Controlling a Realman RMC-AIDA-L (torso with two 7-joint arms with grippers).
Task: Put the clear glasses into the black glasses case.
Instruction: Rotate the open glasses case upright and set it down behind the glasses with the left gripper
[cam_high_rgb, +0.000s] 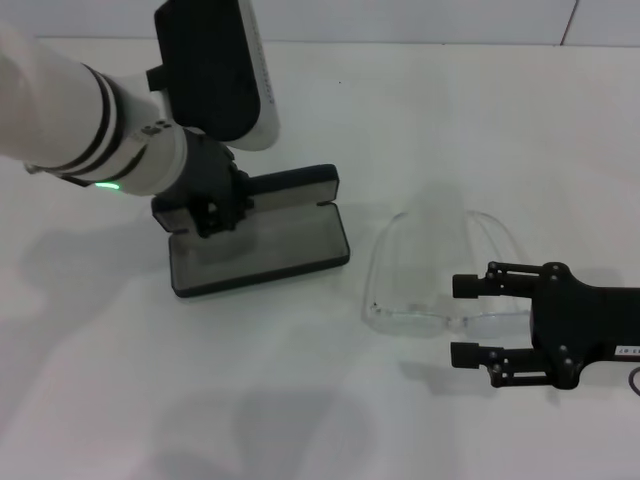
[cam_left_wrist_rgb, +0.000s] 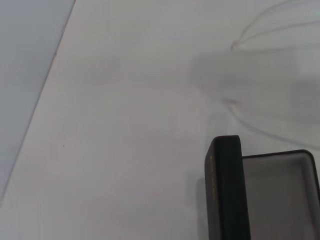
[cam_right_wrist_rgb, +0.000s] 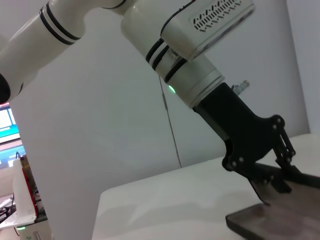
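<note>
The black glasses case (cam_high_rgb: 285, 245) is held open above the table left of centre, grey lining up, with its lid (cam_high_rgb: 295, 185) standing along the far side. My left gripper (cam_high_rgb: 215, 212) holds the case's left end. The right wrist view shows that left gripper (cam_right_wrist_rgb: 274, 184) touching the case (cam_right_wrist_rgb: 257, 222), and the left wrist view shows the lid edge (cam_left_wrist_rgb: 225, 190). The clear glasses (cam_high_rgb: 440, 265) lie on the table right of the case, temples pointing away from me. My right gripper (cam_high_rgb: 462, 319) is open well above the glasses.
The white table (cam_high_rgb: 300, 400) carries nothing else. The left arm's white forearm (cam_high_rgb: 90, 120) reaches in from the upper left above the case. A pale wall (cam_right_wrist_rgb: 100, 125) stands behind the table.
</note>
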